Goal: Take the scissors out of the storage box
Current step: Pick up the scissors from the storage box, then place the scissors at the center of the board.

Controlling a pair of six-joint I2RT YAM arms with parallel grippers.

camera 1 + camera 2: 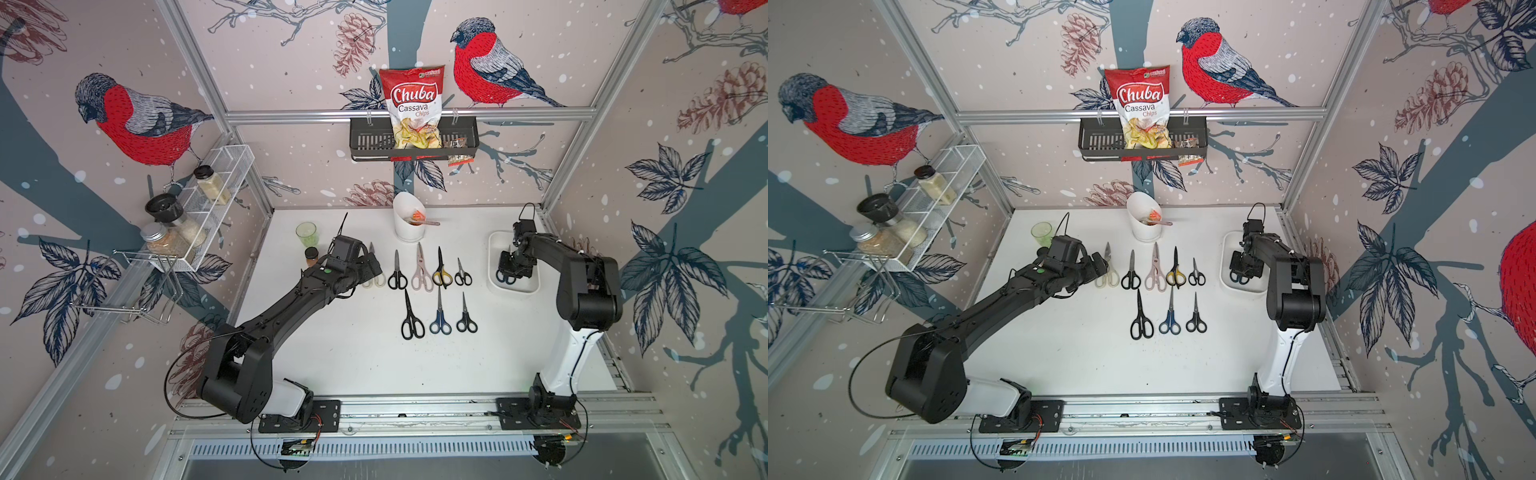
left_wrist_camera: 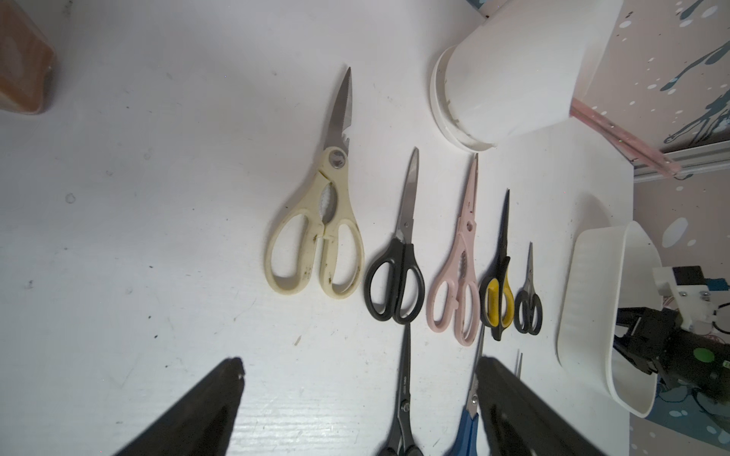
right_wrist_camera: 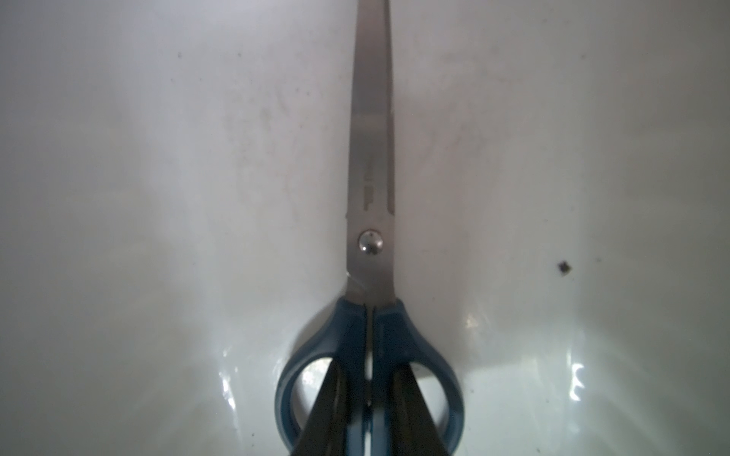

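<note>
Right claw [image 3: 369, 369] clamped on the handles of the blue scissors [image 3: 371, 177] lying in the storage box [image 1: 498, 245]; left claw [image 2: 359, 363] gapes wide, holding nothing, above the table [image 1: 332, 353], where eight other scissors [image 1: 422, 272] lie in rows.

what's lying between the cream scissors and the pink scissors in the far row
One pair of black-handled scissors, side by side with the cream pair and the pink pair. Clearest in the left wrist view; both top views show it.
</note>
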